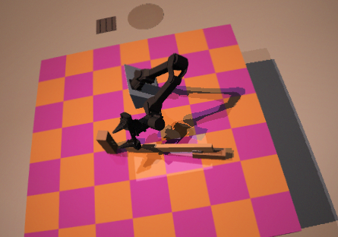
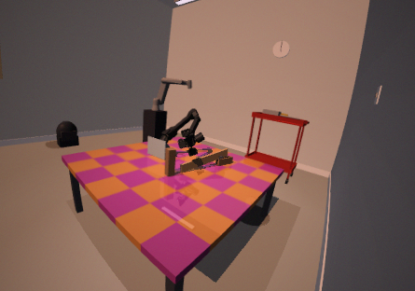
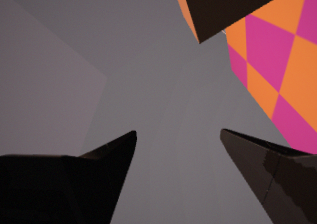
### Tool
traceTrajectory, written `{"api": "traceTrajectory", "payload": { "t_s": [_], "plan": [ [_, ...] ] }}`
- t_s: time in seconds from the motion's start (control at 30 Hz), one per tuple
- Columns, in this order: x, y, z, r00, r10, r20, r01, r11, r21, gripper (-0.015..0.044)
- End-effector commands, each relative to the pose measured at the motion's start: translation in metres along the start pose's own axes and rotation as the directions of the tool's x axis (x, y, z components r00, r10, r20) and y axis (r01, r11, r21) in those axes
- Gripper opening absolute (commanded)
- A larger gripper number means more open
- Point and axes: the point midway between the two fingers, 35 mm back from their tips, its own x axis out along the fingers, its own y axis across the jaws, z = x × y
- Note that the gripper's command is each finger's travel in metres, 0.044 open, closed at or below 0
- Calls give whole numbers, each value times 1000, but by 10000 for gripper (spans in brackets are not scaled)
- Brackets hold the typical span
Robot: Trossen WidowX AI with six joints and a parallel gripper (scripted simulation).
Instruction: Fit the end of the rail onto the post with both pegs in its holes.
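On checked table, see rail just short of post, far end by footboard block. Note gripper spread wide, empty. Probably best to straddle near end squarely, grip, lift level, align holes before pushing

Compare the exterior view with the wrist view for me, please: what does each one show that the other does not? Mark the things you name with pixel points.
Only the exterior view shows the bed rail (image 2: pixel 203 159), the footboard block (image 2: pixel 225 161), the red cart (image 2: pixel 280 118) and the wall clock (image 2: pixel 281 48).

Only the wrist view shows the open gripper (image 2: pixel 199 151) (image 3: pixel 178 134) close up, its two fingertips clearly apart with nothing between them.

Both show the gripper and the orange-and-magenta checkered table top (image 2: pixel 175 242) (image 3: pixel 310 75).
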Motion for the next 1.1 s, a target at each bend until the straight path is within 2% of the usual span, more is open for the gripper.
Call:
{"api": "traceTrajectory", "payload": {
  "t_s": [0.0,0.1,0.2,0.33,0.47,0.6,0.7,0.9,1.07],
  "plan": [
    [1,-1,0,1000,-5,2,5,1000,-19,426],
    [8,-12,1,997,-75,35,82,958,-274,440],
    [17,-26,3,983,-164,84,183,805,-564,440],
    [25,-43,7,947,-280,157,278,468,-839,440],
    [30,-58,13,890,-390,235,278,56,-959,440],
    [31,-70,18,812,-493,311,156,-330,-931,440],
    [27,-78,21,747,-558,362,0,-544,-839,440],
    [19,-86,23,649,-632,422,-271,-711,-649,440],
    [12,-90,28,542,-693,475,-508,-721,-472,440]
  ]
}}
